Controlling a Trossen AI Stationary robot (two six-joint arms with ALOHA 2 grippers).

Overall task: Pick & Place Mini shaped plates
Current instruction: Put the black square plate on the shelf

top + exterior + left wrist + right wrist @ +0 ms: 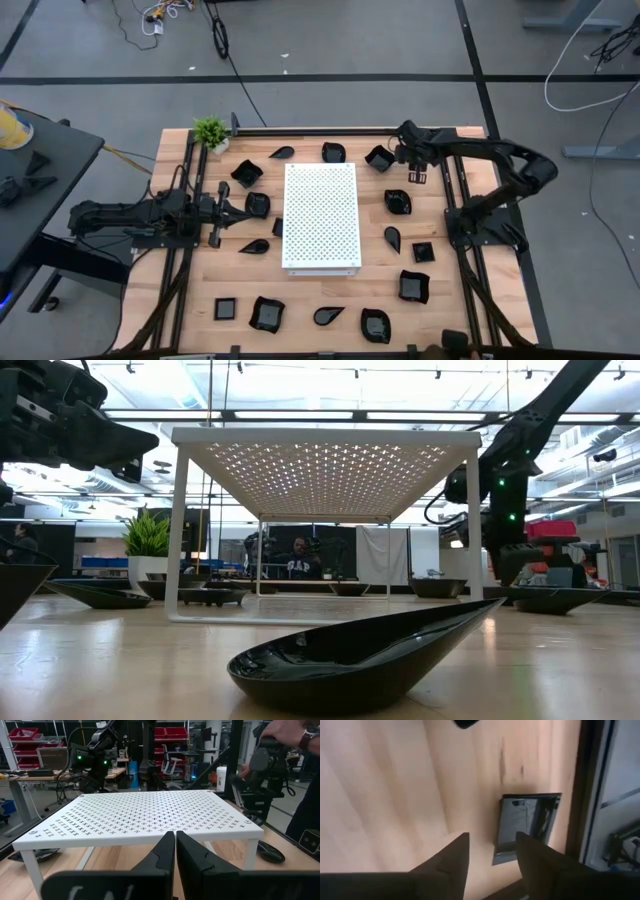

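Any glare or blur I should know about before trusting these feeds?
Low view: bright ceiling lights backlight the white perforated board, and the nearest black plate shows glossy reflections. Right wrist view: soft and smeared around the square plate beyond the right gripper. High view: evenly lit.

Glossy black mini shaped plates (360, 657) rest on a smooth, pale wooden table (560, 670).

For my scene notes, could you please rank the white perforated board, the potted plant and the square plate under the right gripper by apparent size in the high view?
1. white perforated board
2. potted plant
3. square plate, looks close to the plant; unsure.
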